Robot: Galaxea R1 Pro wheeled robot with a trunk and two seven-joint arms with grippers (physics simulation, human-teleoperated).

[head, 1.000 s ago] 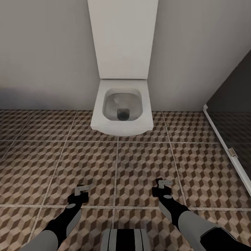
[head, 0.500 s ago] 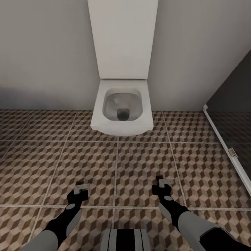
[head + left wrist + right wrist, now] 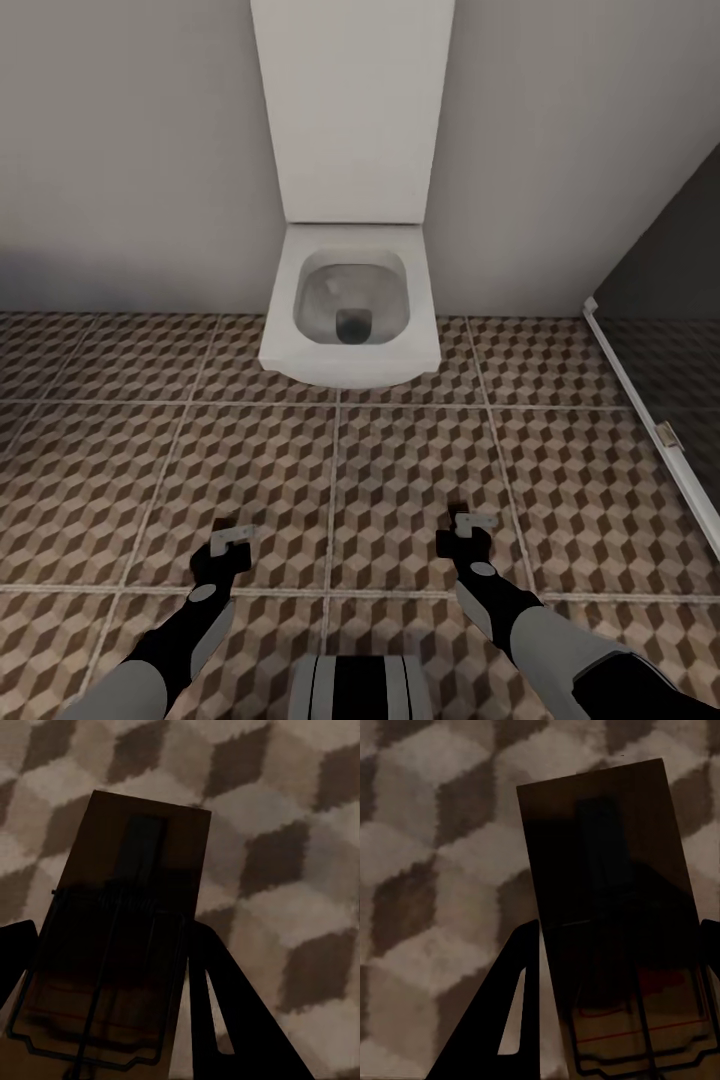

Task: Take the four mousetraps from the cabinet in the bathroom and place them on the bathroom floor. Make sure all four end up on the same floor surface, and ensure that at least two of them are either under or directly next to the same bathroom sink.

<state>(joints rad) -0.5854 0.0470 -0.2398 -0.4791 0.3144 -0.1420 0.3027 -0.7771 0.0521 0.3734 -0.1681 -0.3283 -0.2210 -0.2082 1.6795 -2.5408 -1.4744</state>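
Note:
In the head view both arms reach forward low over the bathroom floor with its brown cube-pattern tiles. My left gripper is shut on a mousetrap. The left wrist view shows that brown wooden mousetrap with its wire bar, held between dark fingers above the tiles. My right gripper is shut on a second mousetrap. In the right wrist view this mousetrap sits between the fingers. The cabinet and the sink are out of view.
A white toilet with its lid up stands against the grey wall straight ahead. A dark glass shower panel with a white frame runs along the right. Open tiled floor lies between my grippers and the toilet.

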